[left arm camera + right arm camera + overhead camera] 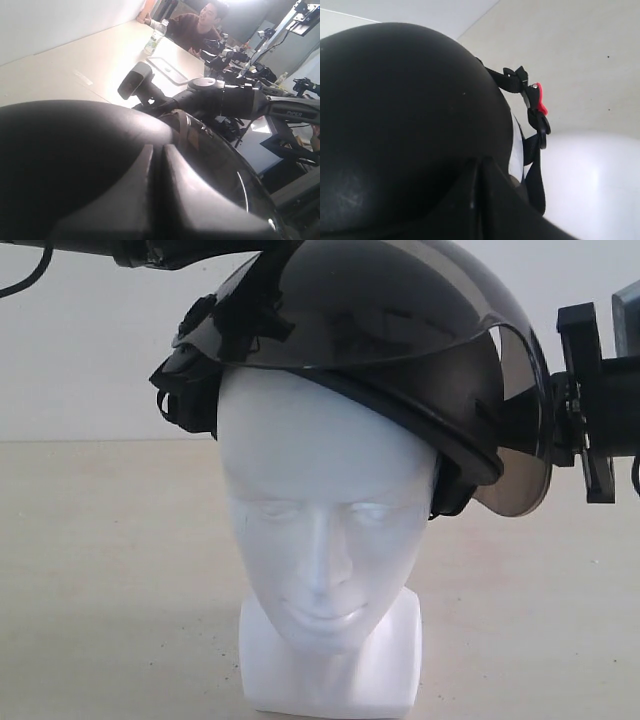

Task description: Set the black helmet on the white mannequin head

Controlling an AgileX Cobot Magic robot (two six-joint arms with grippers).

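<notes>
Most of the task is being judged as done: the black helmet (420, 390) is being borne on the crown of the white mannequin head (320, 500), at twelve o'clock of the face in the exterior view. It is being seen askew, though, its rim dipping toward four o'clock and its black padded lining (185, 390) lifting toward ten o'clock. Levelling, seating and release are being judged as what is left.

The left jaws are being shown pressed together over the shell, and the right jaws likewise; whether a thin edge is being pinched cannot be told. The right arm (600, 400) is being kept at three o'clock of the helmet, the left arm (150, 252) at eleven.

A matte, rounded shell is being contrasted with a smoky, glossy bubble visor (400, 310). Woven straps (535, 165) with a small red buckle (539, 100) are being left dangling. The head is being seen as smooth, glossy and hard, on a squarish base upon the pale bench (100, 570).
</notes>
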